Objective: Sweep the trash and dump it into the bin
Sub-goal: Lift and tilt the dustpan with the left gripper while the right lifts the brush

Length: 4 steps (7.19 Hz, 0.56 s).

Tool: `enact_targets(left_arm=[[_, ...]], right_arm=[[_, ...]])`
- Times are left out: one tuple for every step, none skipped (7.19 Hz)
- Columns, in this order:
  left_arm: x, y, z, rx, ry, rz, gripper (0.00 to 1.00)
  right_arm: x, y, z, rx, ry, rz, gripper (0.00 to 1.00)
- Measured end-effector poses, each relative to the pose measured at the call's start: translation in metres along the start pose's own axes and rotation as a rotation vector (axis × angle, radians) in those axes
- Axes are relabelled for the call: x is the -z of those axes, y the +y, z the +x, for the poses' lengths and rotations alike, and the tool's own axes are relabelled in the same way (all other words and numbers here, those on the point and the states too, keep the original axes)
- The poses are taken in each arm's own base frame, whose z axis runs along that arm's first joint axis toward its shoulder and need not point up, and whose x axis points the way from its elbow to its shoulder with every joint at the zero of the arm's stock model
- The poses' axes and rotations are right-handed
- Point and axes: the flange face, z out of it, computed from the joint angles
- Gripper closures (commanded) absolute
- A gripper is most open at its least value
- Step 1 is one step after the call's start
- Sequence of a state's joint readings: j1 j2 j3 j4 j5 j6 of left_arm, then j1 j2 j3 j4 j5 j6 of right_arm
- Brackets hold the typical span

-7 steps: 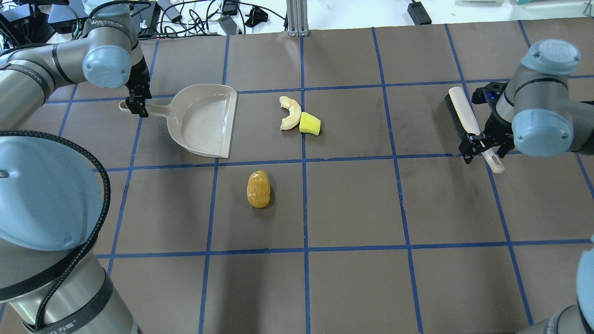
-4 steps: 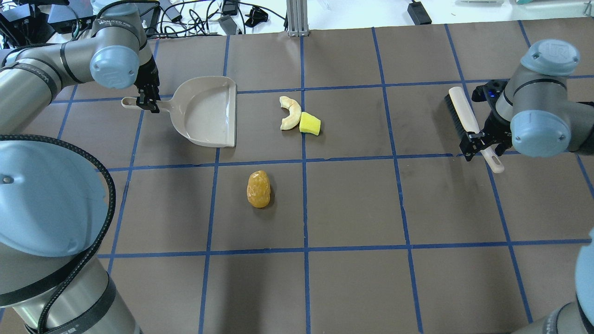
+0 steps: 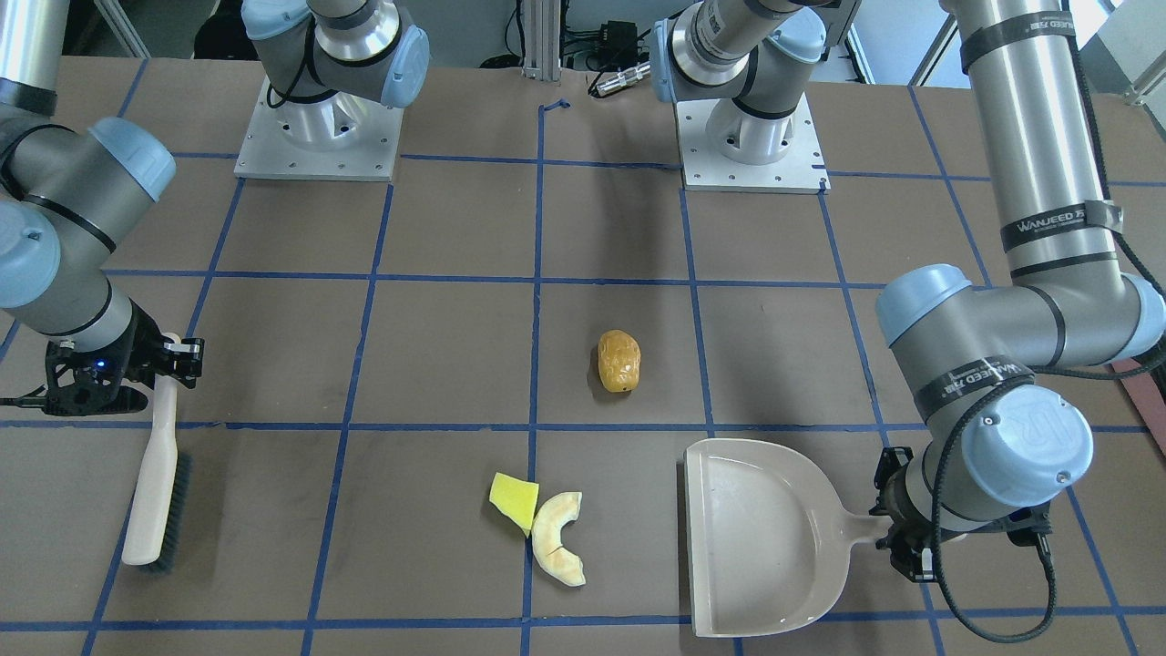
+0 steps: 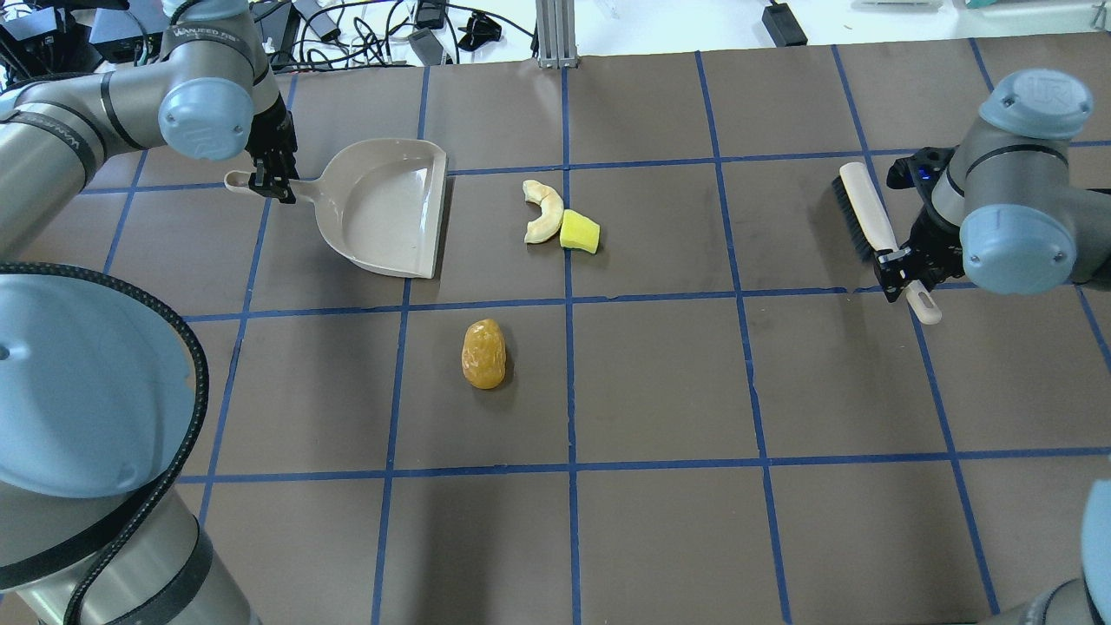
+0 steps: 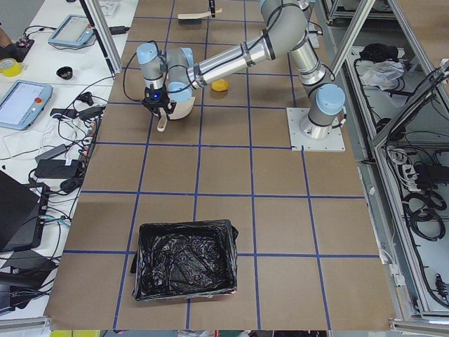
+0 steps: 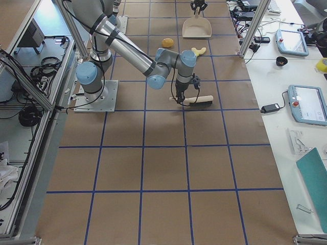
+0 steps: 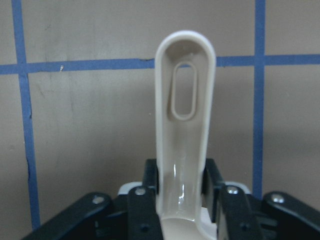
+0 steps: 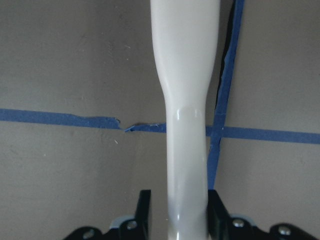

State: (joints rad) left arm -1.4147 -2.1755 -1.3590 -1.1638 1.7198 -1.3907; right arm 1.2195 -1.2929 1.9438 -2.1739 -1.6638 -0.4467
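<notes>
Clenched on the handle of the beige plastic dustpan (image 4: 382,208), the left gripper (image 4: 271,184) has swung its open lip toward the touching pale cream crescent slice (image 4: 545,213) and bright yellow wedge (image 4: 580,233); the golden-brown potato-shaped lump (image 4: 484,353) lies apart. The right gripper (image 4: 903,271), closing on the cream-handled bristle brush (image 4: 859,208), has barely moved; sweeping likely follows. The black-bag-lined bin (image 5: 184,260) stands well away.

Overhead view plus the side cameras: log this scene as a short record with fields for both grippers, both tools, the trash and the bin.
left gripper: shut on the dustpan handle
right gripper: closing on the brush handle
dustpan: empty, open edge facing the trash
brush: far off on the robot's right, no trash near it
trash: potato-shaped lump lies alone; yellow wedge touches the cream slice
bin: black-lined, shows only in the left side view, no trash visible inside
</notes>
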Motion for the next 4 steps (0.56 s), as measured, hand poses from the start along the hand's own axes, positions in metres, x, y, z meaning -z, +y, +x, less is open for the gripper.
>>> enact_targets(left_arm=[[0.006, 0.002, 0.002, 0.003, 0.015, -0.018, 1.00], [0.006, 0.008, 0.003, 0.006, 0.020, -0.033, 1.00], [0.007, 0.020, 0.005, 0.018, 0.024, -0.045, 1.00], [0.007, 0.032, 0.007, 0.048, 0.027, -0.054, 1.00]], right_arm=[[0.000, 0.000, 0.000, 0.000, -0.001, -0.001, 0.81], [0.000, 0.001, 0.000, 0.000, -0.002, -0.002, 0.81], [0.000, 0.001, -0.001, 0.000, -0.003, -0.004, 0.87], [-0.001, 0.001, -0.001, 0.000, -0.003, -0.004, 0.98]])
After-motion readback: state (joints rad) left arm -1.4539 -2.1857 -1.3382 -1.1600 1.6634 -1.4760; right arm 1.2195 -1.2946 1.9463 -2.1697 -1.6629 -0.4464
